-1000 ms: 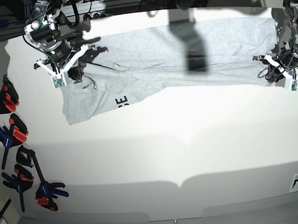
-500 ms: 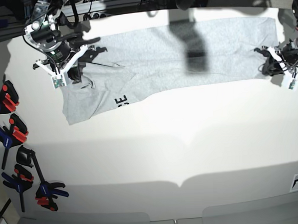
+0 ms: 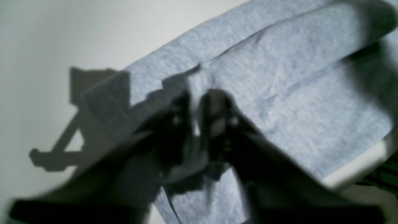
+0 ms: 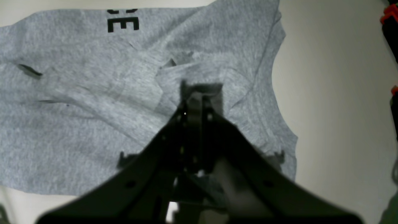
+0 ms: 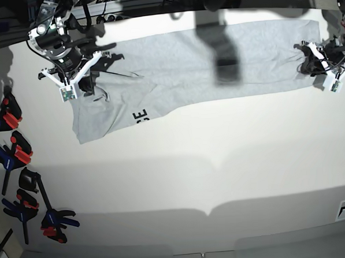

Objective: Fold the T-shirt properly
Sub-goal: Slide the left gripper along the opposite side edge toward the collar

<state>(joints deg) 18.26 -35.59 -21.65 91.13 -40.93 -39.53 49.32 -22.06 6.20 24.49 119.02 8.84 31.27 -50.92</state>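
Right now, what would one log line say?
T-shirt: in a long, creased strip, lettering showing | right gripper: shut on T-shirt | left gripper: at shirt edge

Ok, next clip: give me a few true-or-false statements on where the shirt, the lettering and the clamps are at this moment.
1. The T-shirt lies stretched along the far side of the table. True.
2. Black lettering shows on the shirt near the end where the right gripper is. True.
3. The right gripper's fingers are spread wide, well clear of the cloth. False: they are together, with grey fabric bunched at their tips.
4. The spring clamps are clipped onto the shirt's hem. False: they lie off the shirt, at the table's edge.
5. The left gripper is at the shirt's other end. True.
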